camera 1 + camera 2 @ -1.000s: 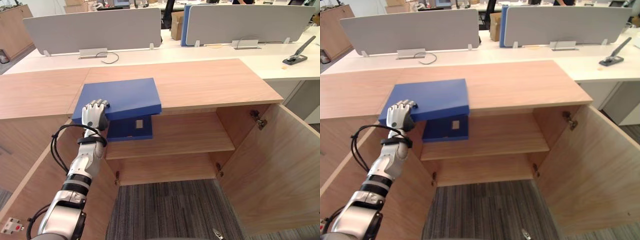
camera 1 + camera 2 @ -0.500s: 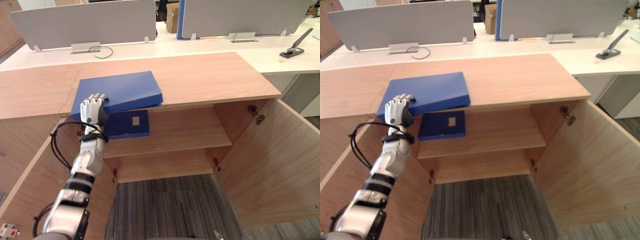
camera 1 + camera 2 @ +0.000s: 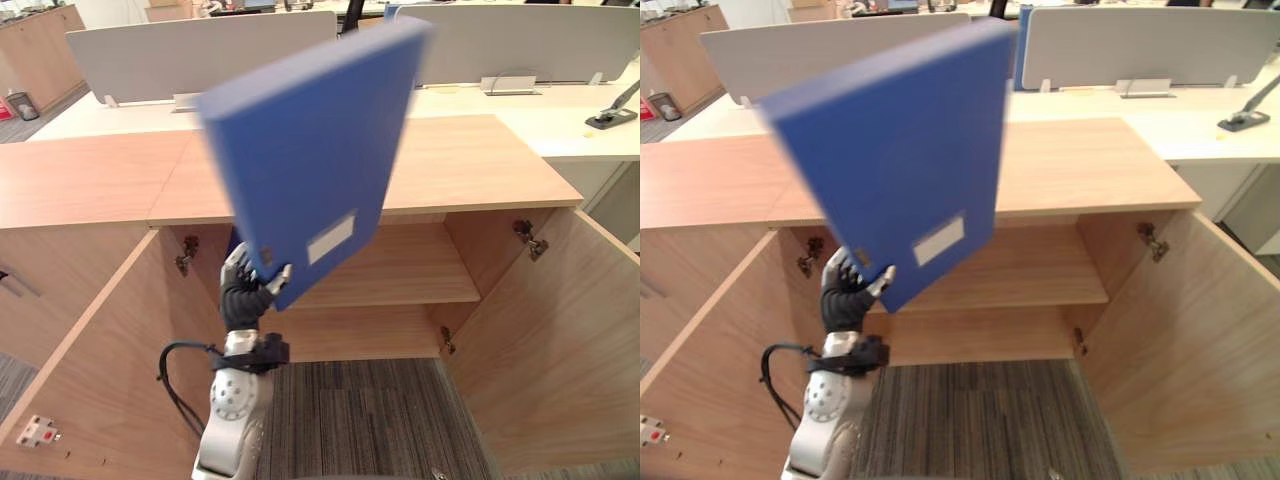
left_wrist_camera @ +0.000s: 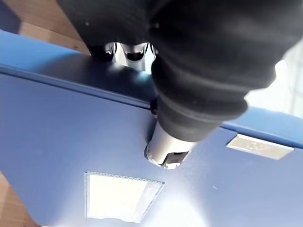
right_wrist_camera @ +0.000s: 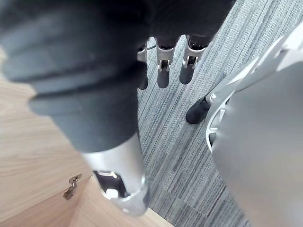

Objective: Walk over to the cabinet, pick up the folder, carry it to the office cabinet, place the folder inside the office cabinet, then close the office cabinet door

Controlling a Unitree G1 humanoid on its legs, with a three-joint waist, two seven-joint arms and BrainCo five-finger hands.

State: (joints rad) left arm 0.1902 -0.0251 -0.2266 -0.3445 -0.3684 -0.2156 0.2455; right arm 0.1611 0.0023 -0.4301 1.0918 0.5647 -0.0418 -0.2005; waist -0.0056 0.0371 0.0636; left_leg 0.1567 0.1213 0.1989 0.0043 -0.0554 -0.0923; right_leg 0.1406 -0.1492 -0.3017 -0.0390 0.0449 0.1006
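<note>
Blue flat folder (image 3: 310,150) is gripped at its lower corner by the left hand (image 3: 240,288), held up tilted before the open light-wood cabinet (image 3: 470,165). Right hand (image 5: 162,71) is seen loose-fingered above grey carpet (image 5: 182,156).

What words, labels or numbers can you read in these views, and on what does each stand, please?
No text is readable.
Blue folder in the left hand, white label: looks blank.
Same folder, small silver plate: marks too small to read.
Open cabinet door, white tag with a red spot: too small to read.
</note>
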